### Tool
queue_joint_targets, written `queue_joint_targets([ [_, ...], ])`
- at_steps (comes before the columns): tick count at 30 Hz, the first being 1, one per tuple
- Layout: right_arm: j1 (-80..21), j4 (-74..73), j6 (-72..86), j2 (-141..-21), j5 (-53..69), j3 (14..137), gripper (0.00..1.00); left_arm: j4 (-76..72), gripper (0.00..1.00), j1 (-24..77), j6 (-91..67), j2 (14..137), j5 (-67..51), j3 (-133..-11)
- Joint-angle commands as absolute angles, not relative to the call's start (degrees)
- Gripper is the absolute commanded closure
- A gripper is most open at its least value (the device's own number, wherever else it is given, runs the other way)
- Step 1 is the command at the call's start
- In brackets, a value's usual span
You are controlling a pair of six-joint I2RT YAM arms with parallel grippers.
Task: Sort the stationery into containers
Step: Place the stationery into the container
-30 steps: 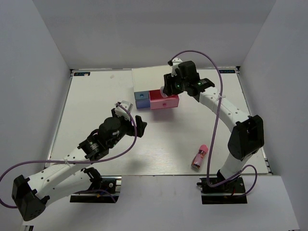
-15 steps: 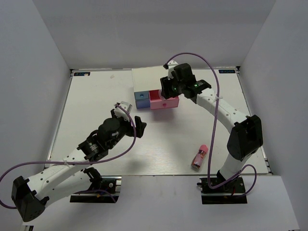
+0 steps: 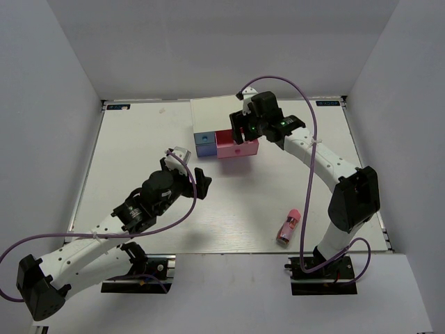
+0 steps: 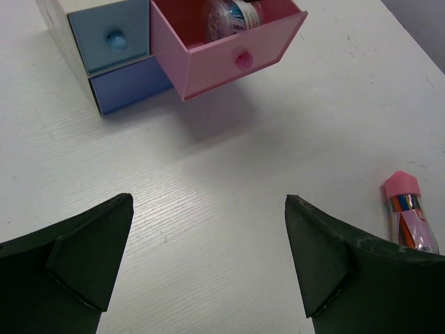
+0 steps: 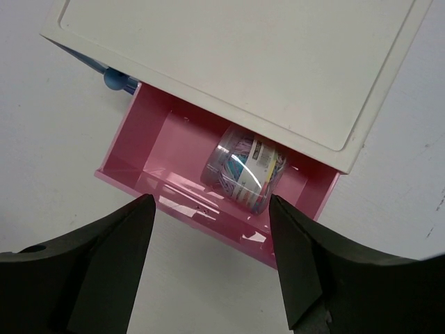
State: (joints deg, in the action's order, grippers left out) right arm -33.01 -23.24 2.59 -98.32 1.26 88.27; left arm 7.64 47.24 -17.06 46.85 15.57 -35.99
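The white drawer chest point(image 3: 212, 118) stands at the back middle of the table. Its pink drawer point(image 3: 236, 146) is pulled open, and the small round pot point(image 5: 243, 167) lies inside it; the pot also shows in the left wrist view point(image 4: 233, 14). My right gripper point(image 3: 243, 133) hovers over the open pink drawer, open and empty. The light blue drawer point(image 4: 111, 35) and the wide periwinkle drawer point(image 4: 128, 83) are shut. The pink tube point(image 3: 288, 226) lies near the front right; it also shows in the left wrist view point(image 4: 407, 216). My left gripper point(image 3: 191, 182) is open and empty above the table's middle. No highlighters show.
White walls close in the table point(image 3: 139, 153) on three sides. The arm bases stand at the near edge.
My right gripper has shifted a little to the left over the pink drawer. The left arm has hardly moved.
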Motion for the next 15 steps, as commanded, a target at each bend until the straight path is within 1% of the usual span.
queue_joint_targets([
  [1, -33.22, -21.80, 2.55, -97.74, 0.88, 89.03, 0.28, 6.86, 0.00, 47.29, -17.49, 45.70, 15.91, -35.68],
  [5, -33.13, -21.36, 2.81, -97.30, 1.23, 89.56, 0.28, 7.38, 0.00, 47.29, -17.49, 45.18, 16.44, -35.68],
  [7, -32.70, -20.57, 2.90, -96.51, 4.37, 89.74, 0.44, 7.38, 0.00, 47.29, -17.49, 45.18, 16.44, -35.68],
  [8, -32.70, -20.48, 0.55, -95.63, 5.44, 89.56, 0.57, 7.90, 0.00, 47.29, -17.49, 45.18, 16.44, -35.68],
  [9, -32.52, -19.96, 0.27, -94.67, 9.19, 89.30, 0.72, 7.91, 0.00, 47.29, -17.49, 45.18, 16.44, -35.68],
  [10, -32.43, -19.60, -5.57, -94.40, 13.75, 87.82, 1.00, 7.91, 0.00, 47.29, -17.49, 44.65, 16.44, -35.68],
  [12, -32.26, -18.20, -9.91, -91.50, 21.85, 85.97, 1.00, 7.91, 0.00, 47.29, -17.49, 44.65, 16.44, -35.68],
  [13, -32.08, -18.19, -16.54, -90.28, 29.28, 83.00, 1.00, 7.91, 0.00, 47.29, -17.49, 44.65, 16.44, -35.68],
  [15, -31.91, -19.33, -21.51, -88.70, 34.43, 81.22, 1.00, 7.91, 0.00, 47.29, -17.49, 44.65, 16.44, -35.68],
])
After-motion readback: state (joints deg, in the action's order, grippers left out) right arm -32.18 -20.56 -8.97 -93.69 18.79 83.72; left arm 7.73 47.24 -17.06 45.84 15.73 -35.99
